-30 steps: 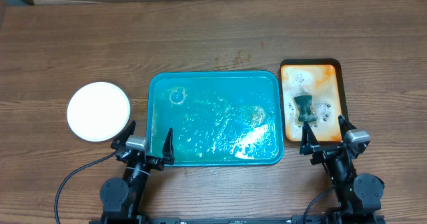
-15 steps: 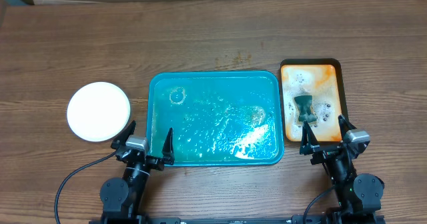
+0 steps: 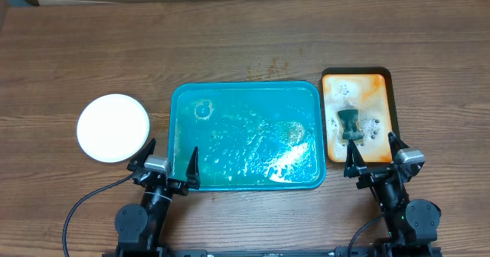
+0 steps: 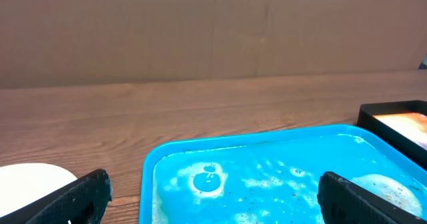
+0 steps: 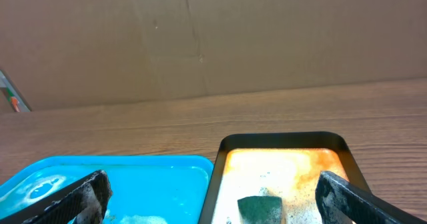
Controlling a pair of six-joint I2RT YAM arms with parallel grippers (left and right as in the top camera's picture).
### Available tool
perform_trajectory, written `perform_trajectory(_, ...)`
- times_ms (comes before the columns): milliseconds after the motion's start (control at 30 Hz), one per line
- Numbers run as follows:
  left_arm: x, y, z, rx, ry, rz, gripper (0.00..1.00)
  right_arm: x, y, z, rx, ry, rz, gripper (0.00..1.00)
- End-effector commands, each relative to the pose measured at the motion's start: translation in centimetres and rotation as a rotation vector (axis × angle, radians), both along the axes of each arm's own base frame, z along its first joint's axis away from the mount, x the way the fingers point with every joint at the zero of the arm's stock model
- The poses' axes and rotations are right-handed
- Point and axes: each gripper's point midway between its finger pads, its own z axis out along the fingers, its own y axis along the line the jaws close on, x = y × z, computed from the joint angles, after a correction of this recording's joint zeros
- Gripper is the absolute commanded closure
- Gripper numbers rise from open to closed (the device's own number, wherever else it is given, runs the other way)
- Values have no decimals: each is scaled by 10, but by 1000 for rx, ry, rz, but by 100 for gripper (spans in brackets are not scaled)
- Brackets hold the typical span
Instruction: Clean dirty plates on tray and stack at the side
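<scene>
Plates (image 3: 113, 128): one white round disc visible on table (image 3: 245, 35), left of tray, apart from it (stack count cannot tell). Tray (image 3: 230, 146): one, teal, centre, sudsy, long axis left-right. Orange tray (image 3: 379, 96): one, right, holding one dark scrubber (image 3: 349, 125). Left gripper (image 3: 172, 151), right gripper (image 3: 370, 141): both spread wide, holding nothing.

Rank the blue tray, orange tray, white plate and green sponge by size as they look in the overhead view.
1. blue tray, clearly largest
2. orange tray
3. white plate, somewhat smaller than the orange tray
4. green sponge, smallest
</scene>
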Motion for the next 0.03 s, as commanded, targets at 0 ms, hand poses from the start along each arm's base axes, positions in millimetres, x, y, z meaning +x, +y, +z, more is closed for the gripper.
perform_trajectory(0, -1, -4, 1, 13, -9, -21, 0, 0, 0, -1, -5, -6, 0, 0)
